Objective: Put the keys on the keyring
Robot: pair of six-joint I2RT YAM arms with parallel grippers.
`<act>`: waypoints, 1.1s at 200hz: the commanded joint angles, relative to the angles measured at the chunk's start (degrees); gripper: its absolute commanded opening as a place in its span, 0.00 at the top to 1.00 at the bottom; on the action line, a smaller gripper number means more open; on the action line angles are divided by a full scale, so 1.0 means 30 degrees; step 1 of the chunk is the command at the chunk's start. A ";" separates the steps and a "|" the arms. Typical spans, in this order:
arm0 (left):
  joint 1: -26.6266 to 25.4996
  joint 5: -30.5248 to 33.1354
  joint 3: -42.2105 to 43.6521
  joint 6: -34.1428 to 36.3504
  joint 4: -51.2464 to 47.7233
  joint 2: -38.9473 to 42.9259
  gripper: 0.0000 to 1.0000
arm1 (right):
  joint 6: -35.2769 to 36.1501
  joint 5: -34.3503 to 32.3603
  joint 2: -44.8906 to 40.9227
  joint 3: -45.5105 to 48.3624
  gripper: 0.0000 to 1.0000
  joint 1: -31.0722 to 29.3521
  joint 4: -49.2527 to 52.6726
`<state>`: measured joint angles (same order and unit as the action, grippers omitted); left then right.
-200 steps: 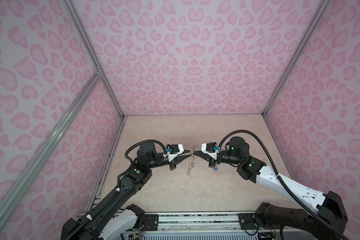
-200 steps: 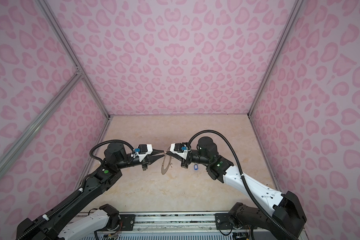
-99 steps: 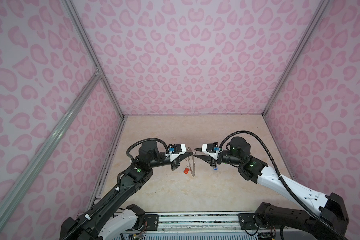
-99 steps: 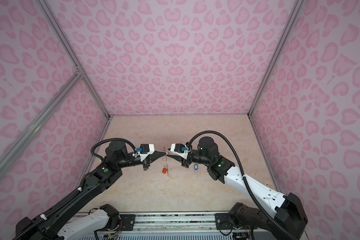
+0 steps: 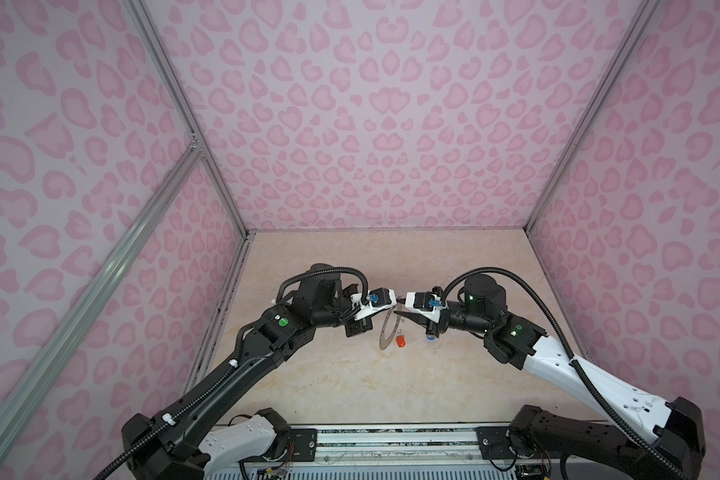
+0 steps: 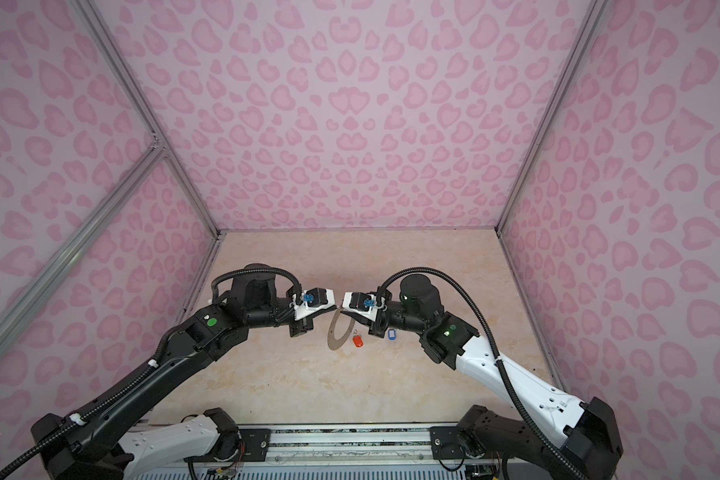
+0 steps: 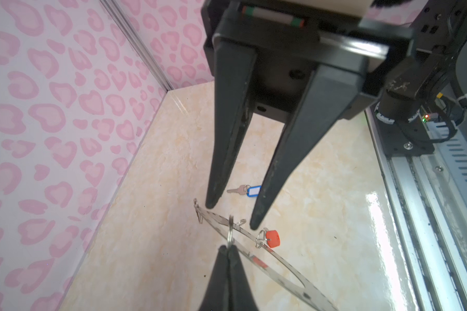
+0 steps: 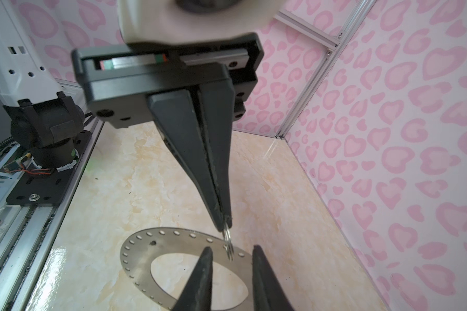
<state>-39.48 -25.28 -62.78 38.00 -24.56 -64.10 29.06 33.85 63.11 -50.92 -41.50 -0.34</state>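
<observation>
Pinches keyring wire loop with clenched left gripper. Straddles it with released right gripper. Shows blue-tagged key at keyring's 3 o'clock.

Through the right wrist camera, the keyring ran off the frame's edge, part of it lost behind the dark fingers of the right gripper. In a top view the blue-tagged key was mostly hidden behind that gripper, only a blue speck peeking out. The red-tagged key showed just its tag in both top views; its metal blade was too small to make out.
</observation>
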 commanded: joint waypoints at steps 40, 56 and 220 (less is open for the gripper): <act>-0.0626 0.0930 -0.0920 0.0983 -0.1250 -0.0373 0.97 | -0.0310 0.0214 0.0405 0.0302 0.80 -0.0083 -0.0447; -0.0664 0.0894 -0.0959 0.0986 -0.1224 -0.0373 0.97 | -0.0384 0.0176 0.0466 0.0392 0.80 -0.0084 -0.0573; 0.4372 -0.6506 0.5653 -0.7364 1.0908 0.2008 0.72 | -0.3103 0.1994 0.0661 0.1661 1.00 0.0355 -0.4918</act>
<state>-27.16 -35.88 -48.14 24.16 -6.15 -58.57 23.49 37.06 64.66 -46.33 -40.71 -7.64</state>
